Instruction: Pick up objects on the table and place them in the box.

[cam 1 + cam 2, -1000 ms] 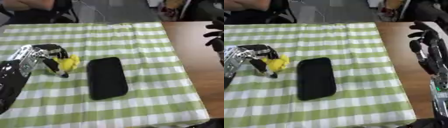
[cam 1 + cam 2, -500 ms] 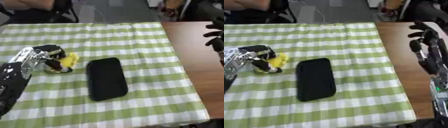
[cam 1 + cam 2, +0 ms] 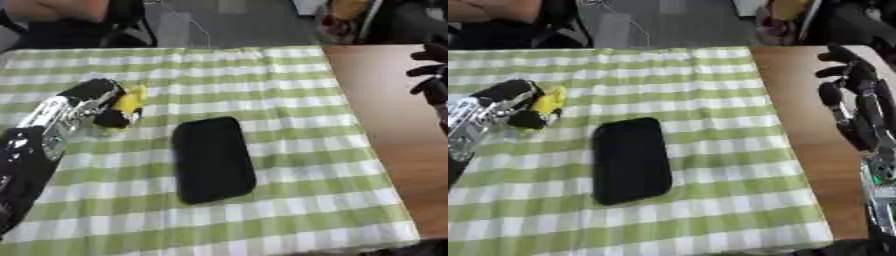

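A small yellow object (image 3: 131,101) sits in the curled fingers of my left hand (image 3: 94,102), which comes in from the left over the green checked tablecloth (image 3: 289,125). Whether the object still touches the cloth I cannot tell. A black tray lies flat in the middle of the cloth, just right of that hand. My right hand (image 3: 857,110) hovers open at the right edge over the bare wooden table (image 3: 798,100), fingers pointing up.
The tablecloth's right edge meets bare brown wood. A person's arm (image 3: 52,9) rests at the far left edge, beside a dark chair. Colourful items (image 3: 785,22) stand beyond the table's far right corner.
My left hand has closed on the yellow object and shifted it a little away from me. The black tray and my right hand have stayed put.
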{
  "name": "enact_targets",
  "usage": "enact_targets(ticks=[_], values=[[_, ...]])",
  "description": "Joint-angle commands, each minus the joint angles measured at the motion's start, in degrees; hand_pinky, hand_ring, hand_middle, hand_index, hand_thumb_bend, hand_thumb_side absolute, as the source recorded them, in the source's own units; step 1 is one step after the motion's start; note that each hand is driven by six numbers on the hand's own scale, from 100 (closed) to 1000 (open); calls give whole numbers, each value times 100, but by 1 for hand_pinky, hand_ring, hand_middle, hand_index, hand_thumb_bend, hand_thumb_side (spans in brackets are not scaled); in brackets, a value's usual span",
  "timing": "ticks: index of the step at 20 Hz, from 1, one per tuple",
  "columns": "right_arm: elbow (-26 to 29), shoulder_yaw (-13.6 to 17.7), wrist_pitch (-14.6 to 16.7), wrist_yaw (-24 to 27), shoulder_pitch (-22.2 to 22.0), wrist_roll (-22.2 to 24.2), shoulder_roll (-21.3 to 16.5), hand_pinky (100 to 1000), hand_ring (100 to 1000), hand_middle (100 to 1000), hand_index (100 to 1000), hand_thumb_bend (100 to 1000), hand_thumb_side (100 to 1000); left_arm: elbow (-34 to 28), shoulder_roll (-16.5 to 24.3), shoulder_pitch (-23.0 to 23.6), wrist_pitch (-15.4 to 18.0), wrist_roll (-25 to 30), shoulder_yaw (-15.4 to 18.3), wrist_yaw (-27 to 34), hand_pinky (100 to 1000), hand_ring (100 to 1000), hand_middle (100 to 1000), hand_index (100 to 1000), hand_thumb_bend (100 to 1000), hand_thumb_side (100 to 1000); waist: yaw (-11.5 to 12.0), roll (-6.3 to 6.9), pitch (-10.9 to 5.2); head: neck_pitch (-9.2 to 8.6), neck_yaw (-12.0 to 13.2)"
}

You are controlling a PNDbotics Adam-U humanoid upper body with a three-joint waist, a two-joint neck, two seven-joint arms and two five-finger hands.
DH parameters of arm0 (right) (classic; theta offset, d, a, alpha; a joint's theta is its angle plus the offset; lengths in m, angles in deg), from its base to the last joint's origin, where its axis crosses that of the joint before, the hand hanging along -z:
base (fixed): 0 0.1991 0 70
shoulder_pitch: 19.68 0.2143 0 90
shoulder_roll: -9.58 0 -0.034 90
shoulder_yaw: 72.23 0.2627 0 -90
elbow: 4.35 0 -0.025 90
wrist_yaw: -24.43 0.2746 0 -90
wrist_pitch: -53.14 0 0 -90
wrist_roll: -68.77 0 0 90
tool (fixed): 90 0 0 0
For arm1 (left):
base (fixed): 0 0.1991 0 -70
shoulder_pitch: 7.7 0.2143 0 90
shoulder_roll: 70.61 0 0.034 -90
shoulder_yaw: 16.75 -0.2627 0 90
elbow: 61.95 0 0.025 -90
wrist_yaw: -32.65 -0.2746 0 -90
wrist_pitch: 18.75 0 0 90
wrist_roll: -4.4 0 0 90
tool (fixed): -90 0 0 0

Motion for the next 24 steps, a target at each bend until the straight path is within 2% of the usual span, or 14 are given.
enact_targets(ticks=[1, 2, 4, 10, 24], values=[[67, 23, 10, 21, 80, 5, -108, 505, 681, 777, 935, 654, 1000, -119, 134, -104, 28, -179, 63, -79, 100, 100, 132, 254, 100, 489, 6, 4, -64, -81, 30], [67, 23, 10, 21, 79, 5, -108, 505, 681, 777, 935, 654, 1000, -156, 145, -106, 38, -253, 66, -120, 100, 100, 100, 211, 100, 455, 7, 3, -65, -82, 30], [66, 24, 10, 20, 78, 5, -109, 505, 681, 778, 935, 654, 1000, -303, 200, -126, 49, -467, 67, -294, 100, 100, 100, 175, 100, 406, 11, 3, -67, -86, 28], [64, 26, 10, 17, 70, 1, -112, 506, 681, 778, 935, 654, 1000, -705, 353, -156, 222, -265, -6, -1033, 100, 100, 100, 168, 100, 411, 18, 8, -83, -90, 29], [63, 28, 7, 9, 67, 2, -115, 506, 682, 778, 936, 654, 1000, -1275, 414, -201, 335, 11, -77, -935, 100, 100, 100, 164, 100, 409, 23, 10, -91, -84, 26]])
